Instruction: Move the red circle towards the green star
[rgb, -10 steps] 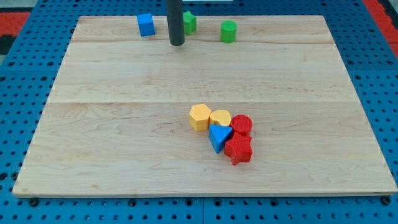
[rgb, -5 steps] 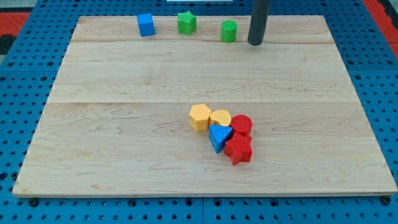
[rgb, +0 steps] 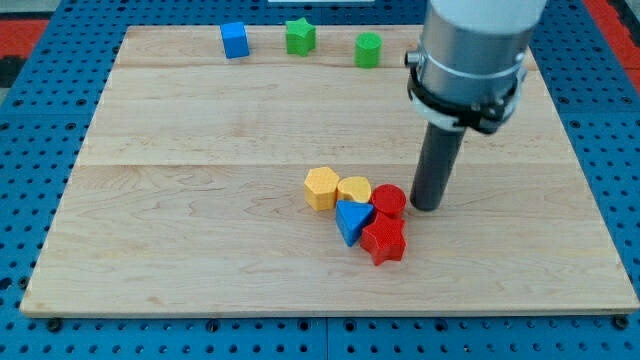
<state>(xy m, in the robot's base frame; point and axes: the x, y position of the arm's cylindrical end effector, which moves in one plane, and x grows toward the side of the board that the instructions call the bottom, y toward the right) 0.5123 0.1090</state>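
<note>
While I look at the wooden board (rgb: 200, 200), I see my tip (rgb: 427, 206) standing on it just beside the red circle (rgb: 389, 200), on the view's right side of this block. I cannot tell if the tip touches the circle or if a thin gap is between them. The arm has no hand at all, only the dark rod (rgb: 437, 165) under a grey cylinder (rgb: 470, 50), so nothing opens or closes and nothing is held.

The red circle sits in a tight cluster a little to the right of the board's middle and toward the view's bottom. On its left is a yellow round-edged block (rgb: 354, 189), and further left a yellow hexagon (rgb: 321, 187). Below them lies a blue triangle (rgb: 350, 220), and a red star-like block (rgb: 383, 241) is at the bottom of the cluster, touching the circle.

The green star (rgb: 300, 36) is far from the cluster, near the view's top edge. A blue cube (rgb: 234, 40) stands on its left and a green cylinder-like block (rgb: 368, 49) on its right, each apart from it.
</note>
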